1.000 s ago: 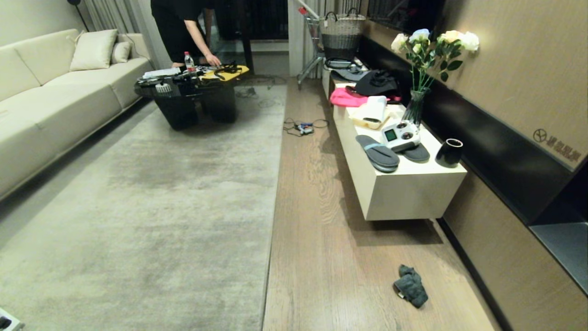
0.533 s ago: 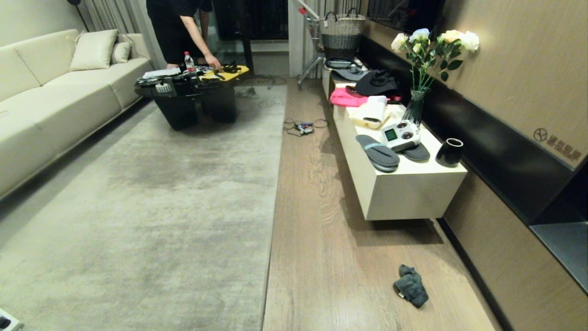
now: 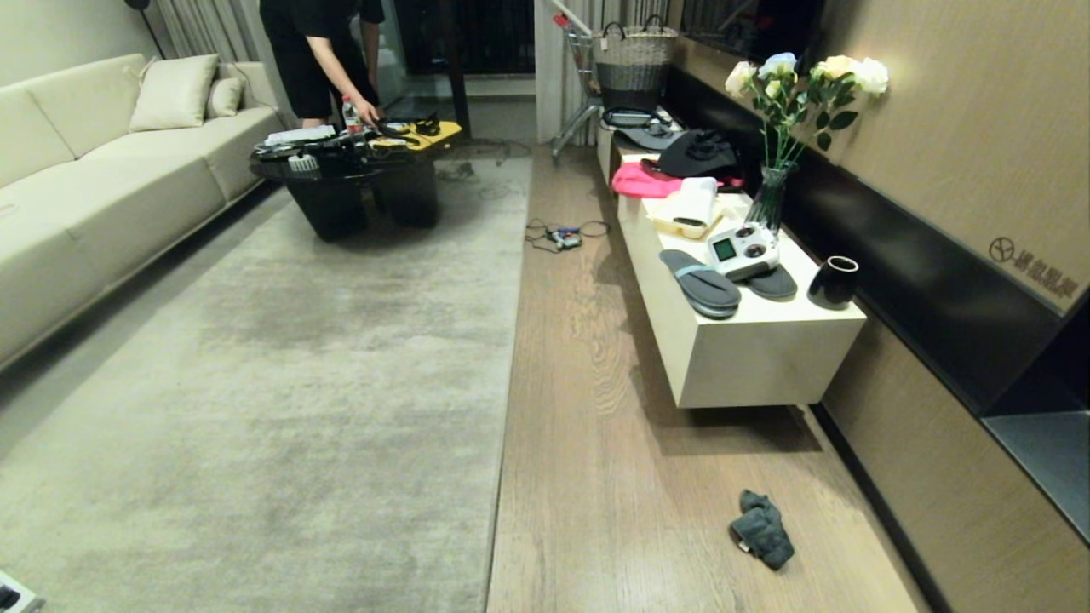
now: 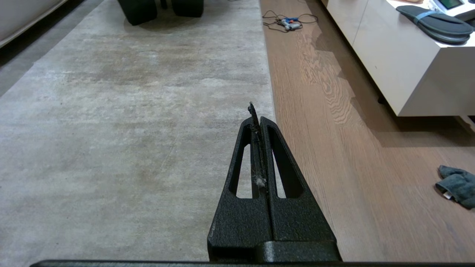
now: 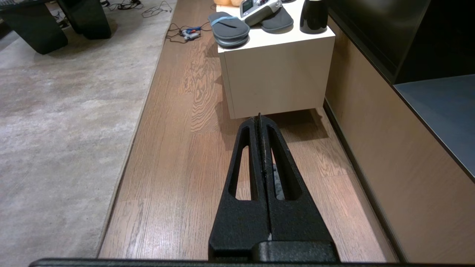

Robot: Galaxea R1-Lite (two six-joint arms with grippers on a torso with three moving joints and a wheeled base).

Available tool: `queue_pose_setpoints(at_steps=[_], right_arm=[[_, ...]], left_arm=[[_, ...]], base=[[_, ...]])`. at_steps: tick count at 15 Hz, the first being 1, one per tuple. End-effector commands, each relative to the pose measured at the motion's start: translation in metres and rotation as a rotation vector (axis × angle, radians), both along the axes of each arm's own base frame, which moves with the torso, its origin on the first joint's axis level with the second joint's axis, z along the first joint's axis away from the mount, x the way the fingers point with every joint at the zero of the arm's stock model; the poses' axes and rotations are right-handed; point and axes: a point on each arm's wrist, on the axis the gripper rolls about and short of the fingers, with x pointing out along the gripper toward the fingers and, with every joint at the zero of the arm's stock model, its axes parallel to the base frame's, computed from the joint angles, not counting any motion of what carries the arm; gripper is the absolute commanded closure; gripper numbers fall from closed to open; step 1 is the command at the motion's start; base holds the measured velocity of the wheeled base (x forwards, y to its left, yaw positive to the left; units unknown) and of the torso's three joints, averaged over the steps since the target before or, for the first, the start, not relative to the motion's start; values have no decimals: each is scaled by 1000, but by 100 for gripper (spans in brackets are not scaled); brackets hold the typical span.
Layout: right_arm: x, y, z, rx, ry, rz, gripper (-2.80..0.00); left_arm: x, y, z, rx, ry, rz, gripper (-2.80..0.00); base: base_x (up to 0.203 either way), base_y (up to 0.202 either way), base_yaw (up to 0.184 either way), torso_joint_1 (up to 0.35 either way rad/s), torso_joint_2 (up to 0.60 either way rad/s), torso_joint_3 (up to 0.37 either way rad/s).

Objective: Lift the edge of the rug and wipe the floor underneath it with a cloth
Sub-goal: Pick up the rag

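Note:
The pale grey-beige rug lies flat, its straight rug edge (image 3: 508, 383) running away from me along the wood-plank floor (image 3: 596, 426). The dark grey-teal cloth (image 3: 760, 529) lies crumpled on the floor near the right wall, in front of the white cabinet. Neither gripper shows in the head view. In its wrist view my left gripper (image 4: 256, 115) is shut and empty, hanging over the rug just beside the rug edge (image 4: 268, 74), with the cloth (image 4: 457, 182) far off to its side. My right gripper (image 5: 259, 118) is shut and empty above the floor, and the cloth (image 5: 277, 183) shows through a slot in its finger.
A low white cabinet (image 3: 741, 358) along the right wall carries slippers (image 3: 700, 283), a black cup (image 3: 833, 281) and a vase of flowers (image 3: 771, 200). A tangle of cables (image 3: 562, 236) lies on the floor farther on. A person (image 3: 315, 51) bends over the black coffee table (image 3: 358, 170); a sofa (image 3: 85, 187) stands left.
The person at the coffee table has shifted to the left and moved a hand along the tabletop. Both arms, the rug and the cloth have stayed still.

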Motion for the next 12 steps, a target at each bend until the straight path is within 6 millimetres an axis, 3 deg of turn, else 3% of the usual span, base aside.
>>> queue_pose_setpoints(at_steps=[1,12], right_arm=[[0,0,0,0,0,-1,0],[0,0,0,0,-1,0,0]], left_arm=[[0,0,0,0,1,0,0],[0,0,0,0,1,0,0]], base=[[0,0,0,0,0,0],[0,0,0,0,0,0]])
